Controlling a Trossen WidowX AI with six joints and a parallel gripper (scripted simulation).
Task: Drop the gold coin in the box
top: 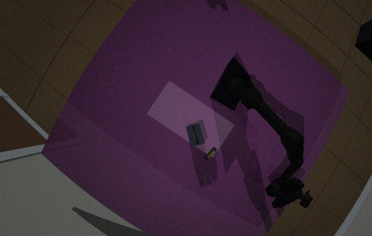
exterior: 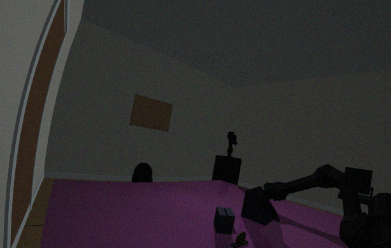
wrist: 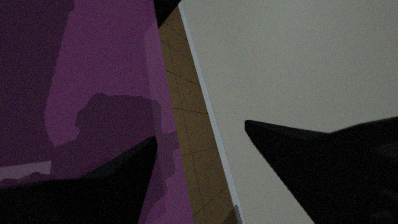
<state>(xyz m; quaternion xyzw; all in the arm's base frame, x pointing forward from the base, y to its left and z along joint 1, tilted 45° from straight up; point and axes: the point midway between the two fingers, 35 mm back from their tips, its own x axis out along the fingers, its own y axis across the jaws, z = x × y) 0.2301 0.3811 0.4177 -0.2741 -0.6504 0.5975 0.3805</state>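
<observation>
At the tabletop (top: 133,60) edge, the hand (wrist: 200,142) hangs wide open, well apart from coin (top: 210,154) and box (top: 196,134).

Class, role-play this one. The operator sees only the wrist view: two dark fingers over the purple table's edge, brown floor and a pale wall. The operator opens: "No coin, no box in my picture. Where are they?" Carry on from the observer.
Observer: The coin stands on edge in its holder, out on the table. It is well away from the open gripper, which hangs at the table's edge.
Operator: And the box?
Observer: The grey box sits close beside the holder, not touching it, partly on a paler patch.
Operator: Which way does the slot run?
Observer: The slot is a dark line across the lid, at an angle to the coin's edge, so a turn looks needed.
</observation>
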